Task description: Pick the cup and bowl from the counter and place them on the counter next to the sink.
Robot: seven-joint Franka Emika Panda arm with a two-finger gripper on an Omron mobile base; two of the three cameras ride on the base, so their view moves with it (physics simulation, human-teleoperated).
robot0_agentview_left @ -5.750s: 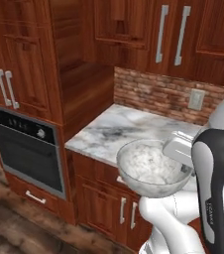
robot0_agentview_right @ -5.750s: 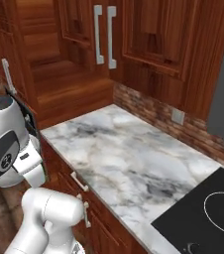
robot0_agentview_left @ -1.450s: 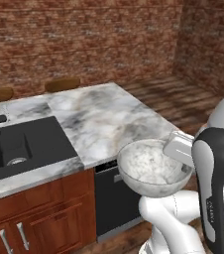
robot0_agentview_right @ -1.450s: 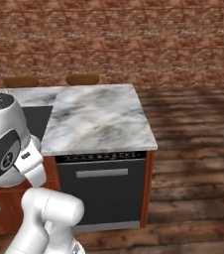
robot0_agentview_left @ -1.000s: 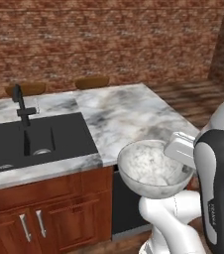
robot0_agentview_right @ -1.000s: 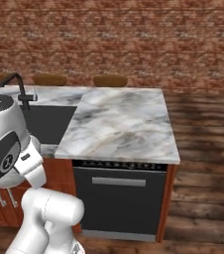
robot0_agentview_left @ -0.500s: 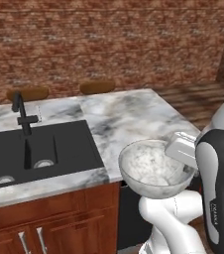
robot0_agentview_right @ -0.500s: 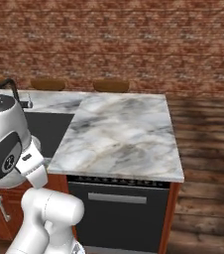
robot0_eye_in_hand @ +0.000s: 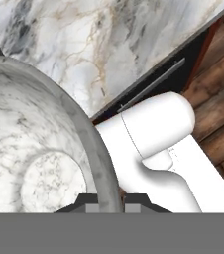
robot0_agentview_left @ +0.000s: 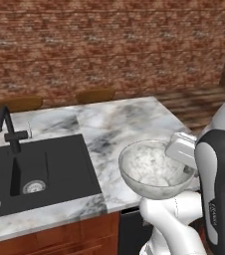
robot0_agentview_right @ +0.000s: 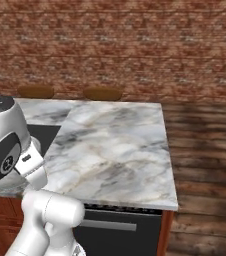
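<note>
The bowl [robot0_agentview_left: 152, 169], wide, glassy and mottled grey-white, hangs in the air just off the front edge of the white marble counter [robot0_agentview_left: 119, 119]. My gripper [robot0_agentview_left: 183, 168] is shut on its right rim. In the hand view the rim of the bowl [robot0_eye_in_hand: 44, 149] runs down between the two dark fingertips of the gripper [robot0_eye_in_hand: 111, 202], one inside and one outside the wall. The black sink [robot0_agentview_left: 35, 172] with its black faucet [robot0_agentview_left: 7, 130] lies to the left of the bowl. The counter [robot0_agentview_right: 115, 145] stretches ahead in the right base view. The cup is out of view.
A brick wall [robot0_agentview_left: 109, 50] backs the counter, with two brown wooden seat tops [robot0_agentview_left: 95, 94] behind it. A black dishwasher front [robot0_agentview_right: 115, 230] sits under the counter's right end. Wooden floor [robot0_agentview_right: 205, 150] opens to the right of the counter's edge.
The whole picture has shifted, so the base has driven: sink and counter have come nearer and slid left. The bowl stays in the gripper, in the same place relative to the arm.
</note>
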